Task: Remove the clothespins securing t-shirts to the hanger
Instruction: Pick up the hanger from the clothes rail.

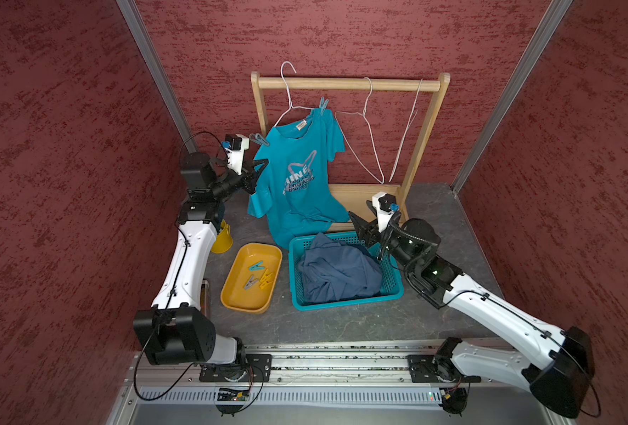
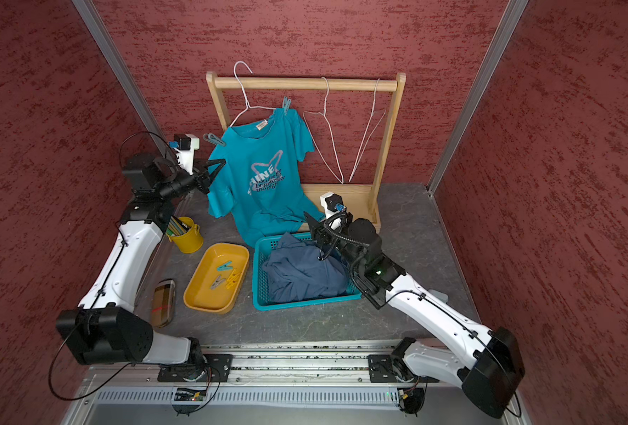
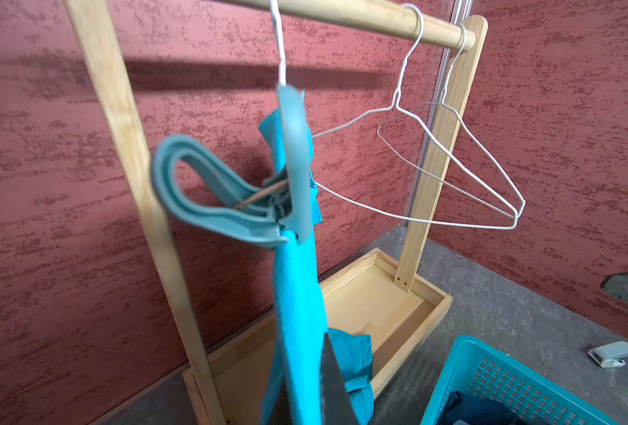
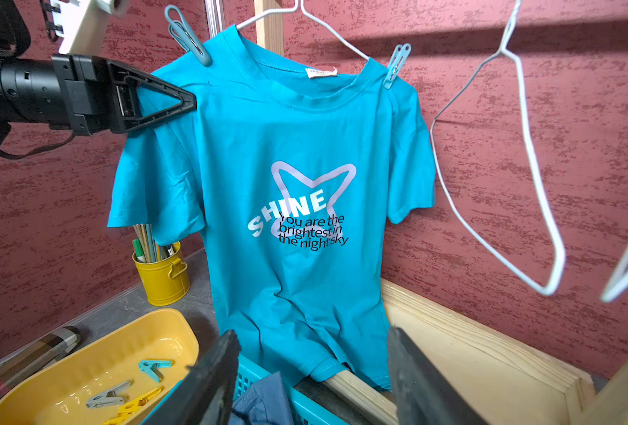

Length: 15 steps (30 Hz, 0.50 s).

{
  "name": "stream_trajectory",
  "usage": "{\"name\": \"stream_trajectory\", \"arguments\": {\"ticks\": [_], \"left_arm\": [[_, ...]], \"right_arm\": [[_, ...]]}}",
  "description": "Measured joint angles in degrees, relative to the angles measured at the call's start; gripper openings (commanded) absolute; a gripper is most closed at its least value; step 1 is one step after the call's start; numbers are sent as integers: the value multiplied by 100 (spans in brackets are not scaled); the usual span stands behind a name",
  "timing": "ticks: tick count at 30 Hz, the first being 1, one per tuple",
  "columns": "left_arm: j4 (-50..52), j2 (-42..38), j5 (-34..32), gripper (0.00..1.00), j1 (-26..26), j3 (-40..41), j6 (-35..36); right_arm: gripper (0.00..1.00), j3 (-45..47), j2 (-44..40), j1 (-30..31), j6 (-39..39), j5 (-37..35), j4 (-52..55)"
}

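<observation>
**Desk:** Where is this?

**Photographer:** A dark grey, stone-look worktop [image 1: 342, 323] boxed in by rough red walls [image 1: 66, 147], with a wooden rack [image 1: 345, 84] standing at the back.

**Desk:** And the shirt?

**Photographer:** The teal t-shirt [image 1: 305, 154] hangs collar-up from a white wire hanger [image 4: 336, 33] whose hook is off the rack's rail. Its hem trails over the rack's base, just behind the teal basket [image 1: 345, 301].

**Desk:** The pegs?

**Photographer:** One clothespin [image 4: 187, 35] bites the shoulder nearer the left arm. It leans well over, its long axis slanting up and out toward that arm, loop end highest. A second clothespin [image 4: 397, 64] on the opposite shoulder stands close to upright, handles up. Four more clothespins [image 1: 256, 265] lie flat in the yellow tray [image 1: 237, 290] (one teal, one grey, two yellow), pointing different ways.

**Desk:** The arms?

**Photographer:** The left tool [image 4: 189, 103] is closed, pinching the teal shirt's shoulder cloth just below the leaning clothespin. The right tool [image 4: 311, 335] hangs over the basket's far rim, fingers well apart, nothing between them. A slate-blue t-shirt [image 1: 338, 272] lies crumpled in the basket.
</observation>
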<state>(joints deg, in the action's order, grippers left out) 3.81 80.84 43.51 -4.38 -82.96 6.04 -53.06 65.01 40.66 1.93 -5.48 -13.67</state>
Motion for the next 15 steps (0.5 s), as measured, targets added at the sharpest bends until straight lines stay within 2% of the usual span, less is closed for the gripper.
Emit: {"name": "stream_trajectory", "arguments": {"ticks": [7, 15], "left_arm": [[251, -291, -155, 0, 11, -26, 66], [901, -1447, -111, 0, -369, 455, 232]], "right_arm": [[66, 63, -299, 0, -7, -22, 35], [66, 90, -721, 0, -22, -114, 223]]}}
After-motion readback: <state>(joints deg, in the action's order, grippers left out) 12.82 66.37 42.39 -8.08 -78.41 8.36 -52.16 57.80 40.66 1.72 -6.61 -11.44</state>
